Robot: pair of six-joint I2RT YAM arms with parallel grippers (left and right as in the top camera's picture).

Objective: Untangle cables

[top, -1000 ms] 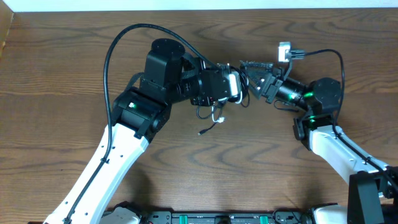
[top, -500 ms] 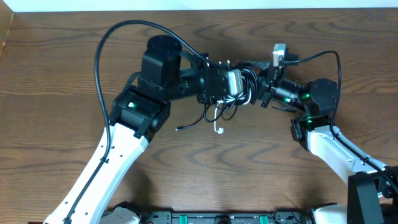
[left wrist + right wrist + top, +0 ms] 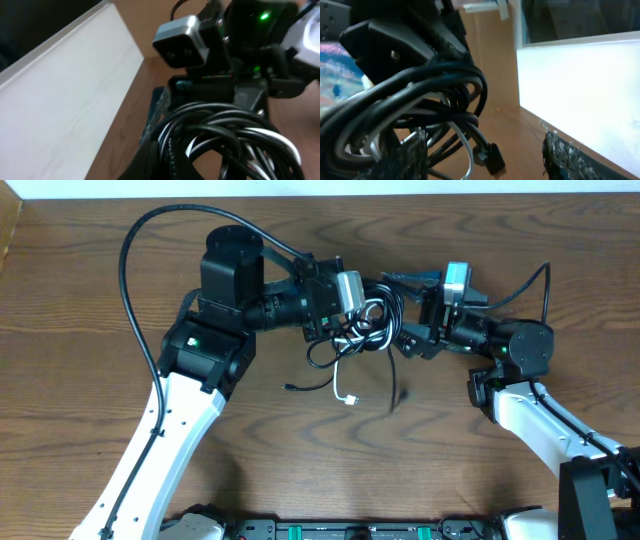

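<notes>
Item: tangled bundle of thin black charging cords with one white cord (image 3: 352, 340), held above the brown wooden table (image 3: 90, 290), loose ends hanging above it; left gripper (image 3: 365, 308) pressed shut on the coil; right gripper (image 3: 408, 332) spread just beside it, holding nothing. Step, as I judge it: choosing one strand; next calls for pinching a single loop and drawing it rightward. Room: open wood in front; far table edge (image 3: 300, 197) near behind.

Grips the cables (image 3: 350, 345) as one tangled bundle in the closed left gripper (image 3: 362, 305), over the wooden table (image 3: 80, 310). Spreads the right gripper (image 3: 398, 312) wide at the bundle's right side, one finger higher, one lower. Lets black loops sag beneath the bundle. Trails a white end (image 3: 350, 400) and a black plug (image 3: 288, 388) down-left, apart from each other.
</notes>
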